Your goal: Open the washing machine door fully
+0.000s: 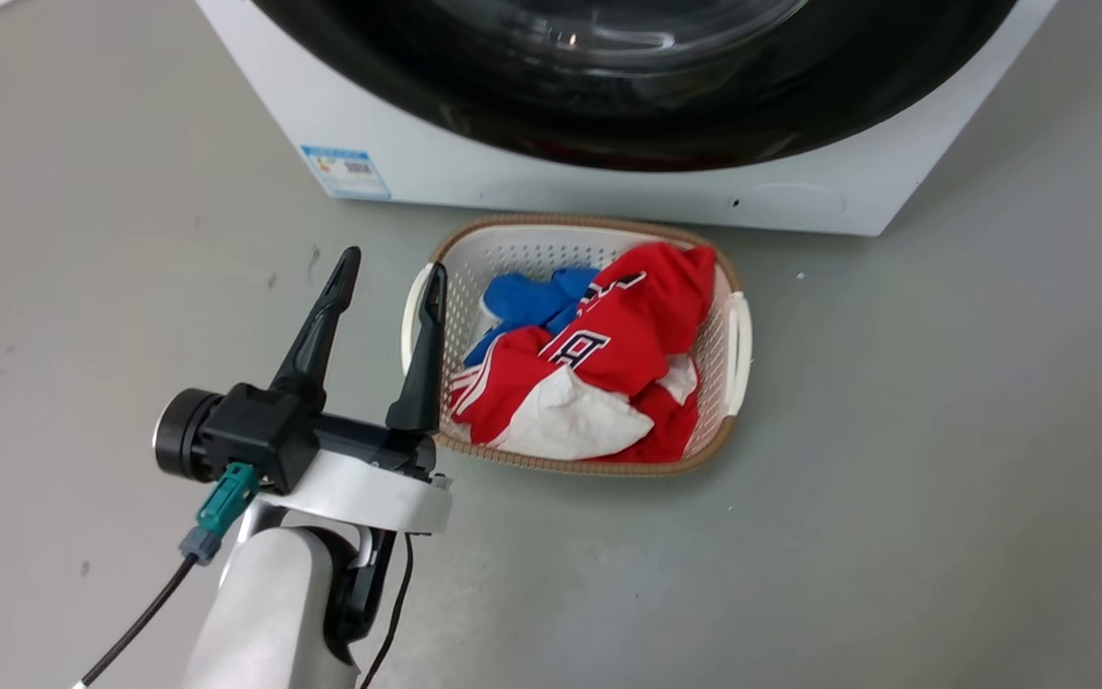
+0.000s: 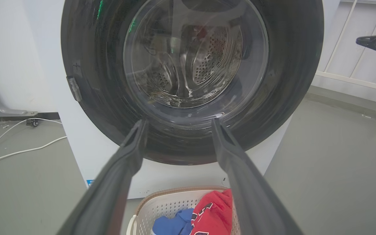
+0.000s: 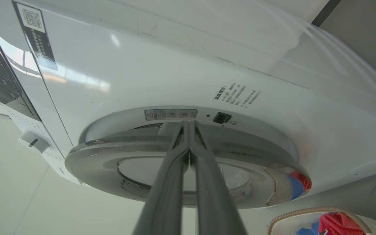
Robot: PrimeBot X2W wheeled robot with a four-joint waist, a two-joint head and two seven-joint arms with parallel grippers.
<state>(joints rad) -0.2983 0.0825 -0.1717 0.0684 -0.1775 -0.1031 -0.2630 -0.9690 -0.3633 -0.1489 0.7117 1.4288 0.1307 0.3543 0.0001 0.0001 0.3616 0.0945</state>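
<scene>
While the left gripper (image 1: pixel 393 263) hovers spread and empty, the right gripper (image 3: pixel 188 123), pinched together, reaches the rim of the washing machine door (image 3: pixel 103 155).

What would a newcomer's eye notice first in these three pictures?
The washing machine door, its black rim around bulging glass, dominates the left wrist view. On the floor before it, a basket holds a bright red garment. The open left gripper shows at the basket's left.

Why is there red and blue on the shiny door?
Right wrist view: the glossy washing machine door mirrors the red and blue clothes; glare streaks the white machine body. Left wrist view: the fingers of the left gripper look blurred.
</scene>
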